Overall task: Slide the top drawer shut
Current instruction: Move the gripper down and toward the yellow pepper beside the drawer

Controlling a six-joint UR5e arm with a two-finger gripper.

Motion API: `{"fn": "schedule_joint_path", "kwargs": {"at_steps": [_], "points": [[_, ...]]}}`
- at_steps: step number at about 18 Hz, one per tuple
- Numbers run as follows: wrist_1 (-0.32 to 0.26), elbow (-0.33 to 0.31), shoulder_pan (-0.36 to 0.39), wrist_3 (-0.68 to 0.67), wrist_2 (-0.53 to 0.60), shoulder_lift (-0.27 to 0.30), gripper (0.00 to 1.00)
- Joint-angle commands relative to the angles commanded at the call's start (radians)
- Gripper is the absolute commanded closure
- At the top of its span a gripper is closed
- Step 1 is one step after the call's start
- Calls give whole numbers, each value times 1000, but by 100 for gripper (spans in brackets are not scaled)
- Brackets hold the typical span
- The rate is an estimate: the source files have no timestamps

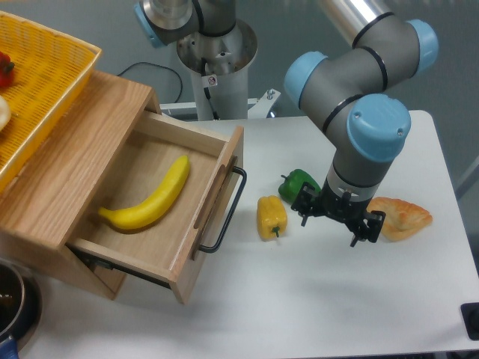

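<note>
The top drawer (153,213) of the light oak box stands pulled out toward the right, with its thin black bar handle (228,213) on the front panel. A yellow banana (150,198) lies inside it. My gripper (334,224) hangs over the white table well to the right of the handle, between a green pepper (298,183) and a piece of bread (404,217). Its jaws look spread apart and hold nothing. The black fingers show below the wrist.
A yellow pepper (271,216) lies on the table between the handle and my gripper. A yellow wicker basket (37,82) sits on top of the wooden box (67,164). A dark pot (11,299) shows at the bottom left. The arm's base (217,60) stands at the back.
</note>
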Motion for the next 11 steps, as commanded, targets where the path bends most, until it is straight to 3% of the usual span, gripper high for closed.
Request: {"fn": "schedule_joint_path", "kwargs": {"at_steps": [4, 7, 9, 11], "points": [[54, -26, -28, -118, -21, 34, 0], [52, -25, -23, -123, -63, 35, 36], [48, -25, -23, -118, -64, 35, 53], [45, -23, -23, -118, -75, 35, 64]]}}
